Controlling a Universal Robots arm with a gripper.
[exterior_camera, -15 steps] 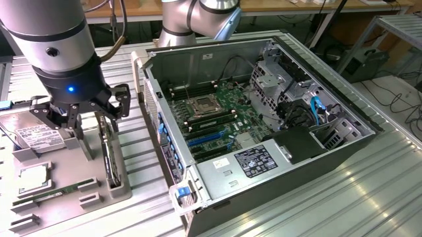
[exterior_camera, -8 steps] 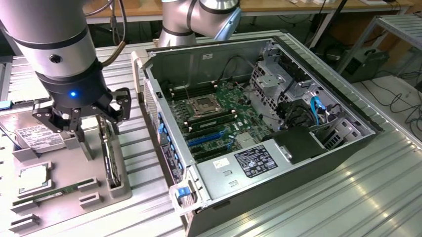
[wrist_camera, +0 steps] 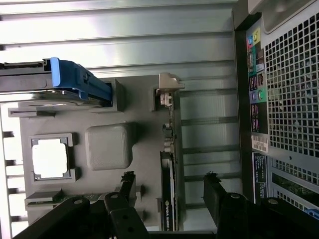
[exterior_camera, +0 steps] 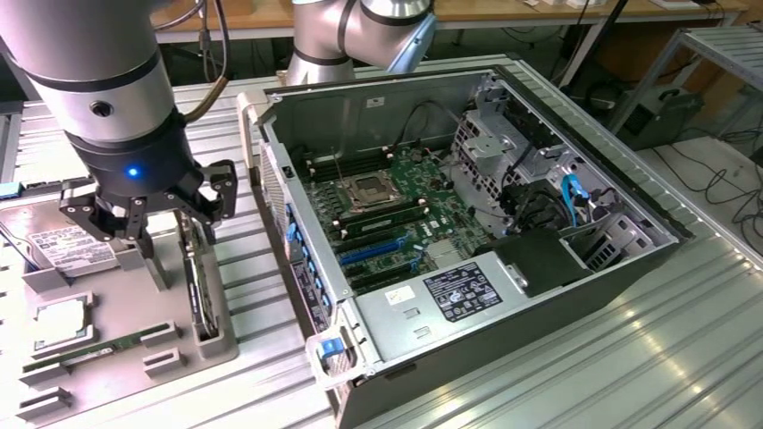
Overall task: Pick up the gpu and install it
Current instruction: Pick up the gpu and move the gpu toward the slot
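Approach step: the tool point(wrist_camera: 169, 180), jaws apart, straddles the upright gpu point(wrist_camera: 168, 201) at the case's point(exterior_camera: 357, 112) nine o'clock; gripping calls for square alignment.

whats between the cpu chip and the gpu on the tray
A plain raised grey block, part of the tray, sits between the cpu chip and the gpu; the wrist view shows it.

The black two-fingered gripper point(exterior_camera: 179, 255) hangs, fingers spread apart, just above the thin dark gpu card point(exterior_camera: 200, 299), which stands on edge in a slot along the flat grey plastic parts tray point(exterior_camera: 125, 308) (on the side nearest the case). A silver hard drive with a white label point(exterior_camera: 66, 246) lies on that tray. The open black computer tower point(exterior_camera: 357, 107) lies on the ribbed metal table point(exterior_camera: 667, 357), to the exterior view's right.
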